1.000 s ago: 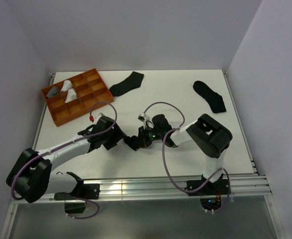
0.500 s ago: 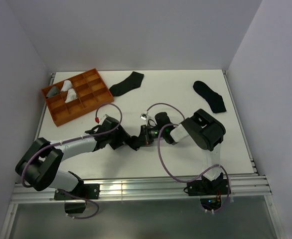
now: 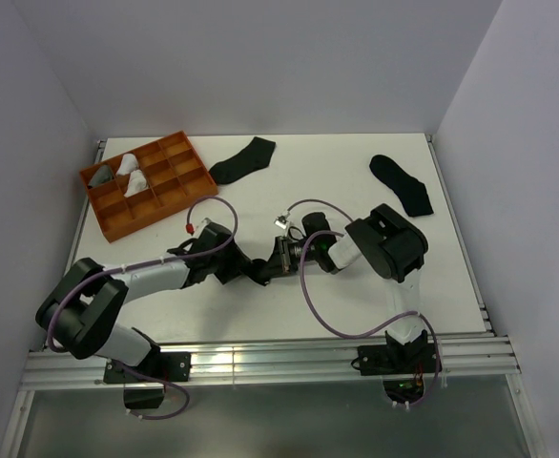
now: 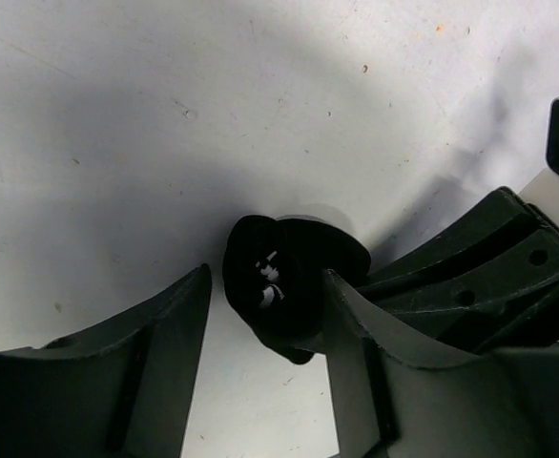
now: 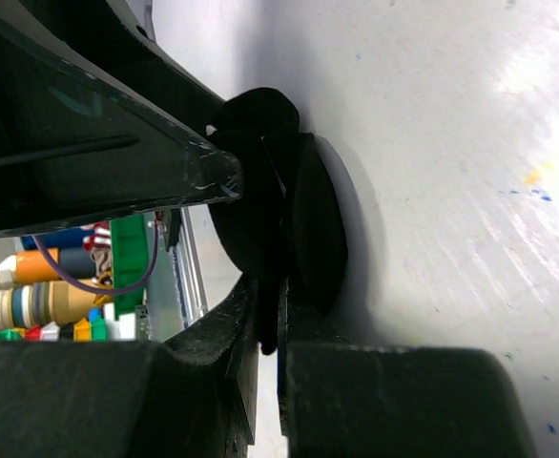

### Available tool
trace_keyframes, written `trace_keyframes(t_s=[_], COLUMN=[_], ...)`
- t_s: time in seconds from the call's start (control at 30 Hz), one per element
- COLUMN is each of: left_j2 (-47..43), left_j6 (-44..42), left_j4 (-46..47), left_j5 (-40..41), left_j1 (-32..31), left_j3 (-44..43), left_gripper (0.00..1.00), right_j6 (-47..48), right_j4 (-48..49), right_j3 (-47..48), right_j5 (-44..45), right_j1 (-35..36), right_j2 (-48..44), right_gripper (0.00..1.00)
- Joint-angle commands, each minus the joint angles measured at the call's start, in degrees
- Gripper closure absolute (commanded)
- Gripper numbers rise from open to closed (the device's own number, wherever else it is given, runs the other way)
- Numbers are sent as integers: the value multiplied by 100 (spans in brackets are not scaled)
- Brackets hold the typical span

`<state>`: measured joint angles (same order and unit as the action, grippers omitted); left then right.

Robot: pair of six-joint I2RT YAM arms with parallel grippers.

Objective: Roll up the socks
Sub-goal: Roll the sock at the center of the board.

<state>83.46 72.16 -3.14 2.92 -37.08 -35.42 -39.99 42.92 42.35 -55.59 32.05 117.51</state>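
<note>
A black sock rolled into a small bundle (image 3: 259,271) lies on the white table between my two grippers. In the left wrist view the bundle (image 4: 284,286) sits between my left gripper's (image 4: 265,320) open jaws, touching the right finger (image 4: 356,334) and apart from the left finger (image 4: 165,353). My right gripper (image 5: 279,315) is shut on a flap of the same sock (image 5: 270,219), pinching it low against the table. In the top view the left gripper (image 3: 239,271) and the right gripper (image 3: 274,262) meet head-on at the bundle.
Two flat black socks lie at the back, one at centre-left (image 3: 243,159) and one at the right (image 3: 401,184). An orange divided tray (image 3: 165,191) at the back left holds a few rolled white and grey socks (image 3: 132,172). Purple cables loop over both arms.
My left gripper has moved right until its jaws stand on either side of the bundle. The right gripper has kept its hold and shifted slightly right.
</note>
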Motion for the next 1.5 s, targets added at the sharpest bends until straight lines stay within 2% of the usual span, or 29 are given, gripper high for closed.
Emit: trace_keyframes(t_s=[0.0,0.03,0.07,0.17,0.3,0.4,0.53,0.57,0.7,0.8,0.97,1.1,1.33,1.43,1.47], left_j2=[249,302,337,495,776,1101,1243,1269,1497,1629,1752,1796,1805,1779,1762], left_j6=[-97,-132,-158,-290,-580,-826,-1107,-1151,-1406,-1529,-1635,-1653,-1688,-1705,-1723], left_j4=[-319,-345,-389,-687,-1311,-1987,-2541,-2612,-2990,-3193,-3298,-3299,-3202,-3167,-3123], left_j5=[147,165,183,235,314,464,587,613,631,622,552,517,377,341,324], left_j1=[-71,-80,-89,-124,-142,-185,-194,-194,-186,-194,-194,-194,-194,-194,-186], left_j3=[-26,-53,-88,-385,-878,-1300,-1617,-1739,-2091,-2320,-2513,-2505,-2496,-2487,-2470], left_gripper=[45,48,55,65,68,71,72,72,72,71,69,70,69,68,66], right_j6=[61,87,140,324,719,1150,1755,1862,2363,2758,3199,3444,3682,3717,3726], right_j4=[-407,-398,-407,-486,-818,-1178,-1540,-1636,-2084,-2313,-2534,-2499,-2630,-2779,-2858], right_j3=[-104,-104,-104,-157,-271,-376,-596,-622,-702,-535,-131,10,274,397,441], right_j5=[532,541,567,672,988,1550,2604,3233,4836,5757,6472,6999,7352,7466,7501], right_j1=[-173,-182,-173,-173,-42,90,528,626,1206,1733,2506,2814,3087,3166,3175], right_j2=[307,264,220,-17,-657,-1254,-2143,-2302,-3005,-3059,-2673,-2268,-1803,-1566,-1452], right_gripper=[98,97,97,95,78,68,59,58,55,53,53,53,54,65,73])
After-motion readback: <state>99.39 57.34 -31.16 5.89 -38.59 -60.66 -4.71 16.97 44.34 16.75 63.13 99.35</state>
